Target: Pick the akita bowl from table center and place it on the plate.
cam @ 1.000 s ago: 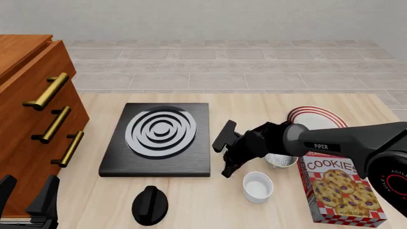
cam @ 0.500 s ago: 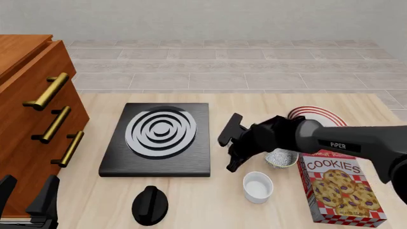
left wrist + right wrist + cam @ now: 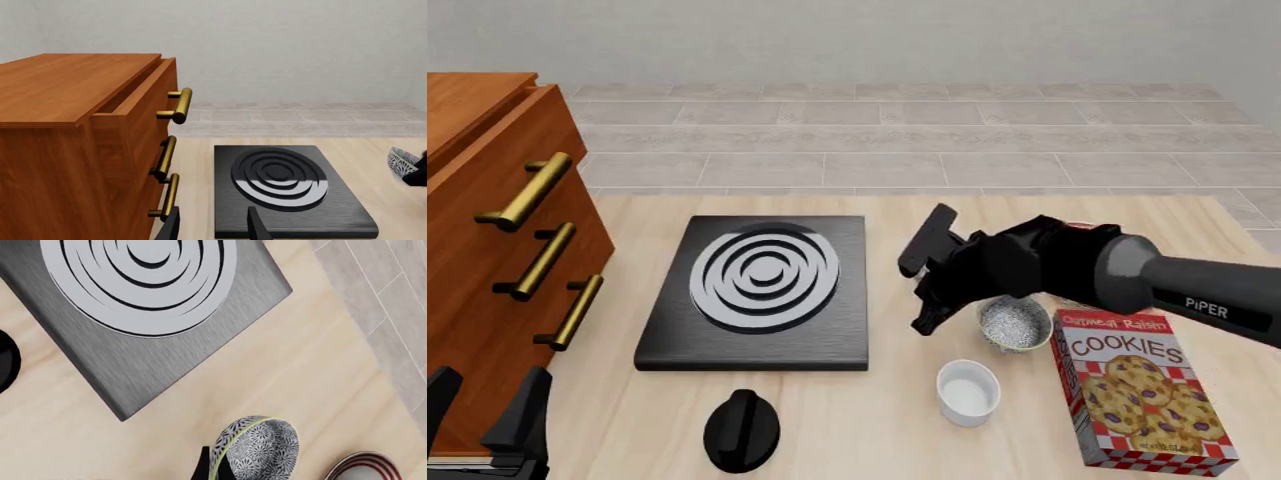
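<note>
The right hand (image 3: pixel 212 471) is clamped on the rim of the bowl (image 3: pixel 257 447). In the right wrist view dark fingers sit on either side of the wall. A pinch on one side of the rim suits a small, deep bowl that is too wide to span, but it leaves the bowl free to swing. In the front view the bowl shows just under the forearm, between the hob (image 3: pixel 763 290) and the cookie box (image 3: pixel 1134 390), and seems to rest on the tabletop (image 3: pixel 868 420). The plate (image 3: pixel 363 467) lies near it on the far side, almost hidden by the arm in the front view, and the carry has yet to begin. What remains is probably to lift the bowl over the striped rim and lower it. The cup (image 3: pixel 968 392) stands near, on the arms' side of the bowl, and the box is close too, so a low pass could clip either. The left hand (image 3: pixel 212 230) rests by the drawers (image 3: pixel 100 150) with its fingers apart, holding nothing and out of the way.
</note>
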{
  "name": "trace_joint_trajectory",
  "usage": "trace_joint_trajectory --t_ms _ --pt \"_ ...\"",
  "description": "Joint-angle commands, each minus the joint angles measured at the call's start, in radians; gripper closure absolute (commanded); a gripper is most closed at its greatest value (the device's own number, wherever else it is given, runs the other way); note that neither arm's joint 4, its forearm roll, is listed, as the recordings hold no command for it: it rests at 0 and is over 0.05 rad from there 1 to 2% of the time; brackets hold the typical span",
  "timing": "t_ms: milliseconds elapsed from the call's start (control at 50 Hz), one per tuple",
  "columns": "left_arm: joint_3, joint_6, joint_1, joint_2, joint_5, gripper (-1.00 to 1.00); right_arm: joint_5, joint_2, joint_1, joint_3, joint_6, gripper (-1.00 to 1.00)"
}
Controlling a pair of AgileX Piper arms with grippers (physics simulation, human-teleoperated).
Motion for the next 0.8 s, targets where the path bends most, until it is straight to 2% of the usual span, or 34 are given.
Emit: trace_joint_trajectory --t_ms 20,200,260,300,340,360,560,800 --pt "0.000 0.000 0.000 0.001 0.000 -1.00 0.006 -0.062 -0.045 0.000 0.009 1.00" --pt "0.000 0.000 0.000 0.000 0.000 -1.00 0.003 -0.092 -0.084 0.005 0.016 1.00" --pt "0.000 0.000 0.000 0.000 0.000 -1.00 -0.007 -0.100 -0.126 0.002 0.034 1.00" --pt "0.000 0.000 0.000 -0.001 0.000 -1.00 -0.007 -0.109 -0.159 -0.018 0.066 1.00" --pt "0.000 0.000 0.000 0.000 0.000 -1.00 -0.008 -0.107 -0.179 -0.017 0.068 1.00" --pt "0.000 0.000 0.000 0.001 0.000 -1.00 -0.016 -0.105 -0.194 -0.005 0.051 1.00" --pt "0.000 0.000 0.000 0.001 0.000 -1.00 -0.025 -0.089 -0.262 -0.011 0.069 1.00" --pt "0.000 0.000 0.000 0.000 0.000 -1.00 -0.048 -0.088 -0.340 0.004 0.043 1.00"
